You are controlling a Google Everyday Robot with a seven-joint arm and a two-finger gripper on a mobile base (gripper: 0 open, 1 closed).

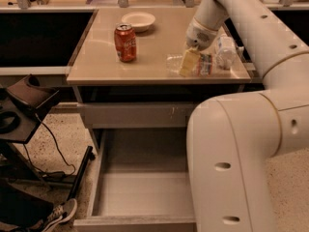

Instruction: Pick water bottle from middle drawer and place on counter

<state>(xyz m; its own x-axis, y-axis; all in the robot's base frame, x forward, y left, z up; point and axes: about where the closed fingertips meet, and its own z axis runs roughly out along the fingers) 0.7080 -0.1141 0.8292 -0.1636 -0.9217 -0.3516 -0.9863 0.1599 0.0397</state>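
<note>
The water bottle (pixel 205 65) lies on its side, clear and crinkled with a reddish band, over the right front part of the tan counter (pixel 96 57). My gripper (pixel 193 61) comes down from the white arm and is shut on the bottle, a yellowish finger (pixel 189 62) across its middle. I cannot tell whether the bottle rests on the counter or hangs just above it. The middle drawer (pixel 130 221) stands pulled out below, its grey floor bare. My arm hides the drawer's right side.
A red soda can (pixel 125 42) stands on the counter's left part, with a white bowl (pixel 138 21) behind it. A whitish object (pixel 226 52) sits just right of the bottle. The scratched drawer front (pixel 140 114) is closed. A black stand (pixel 24 100) and cables sit at left.
</note>
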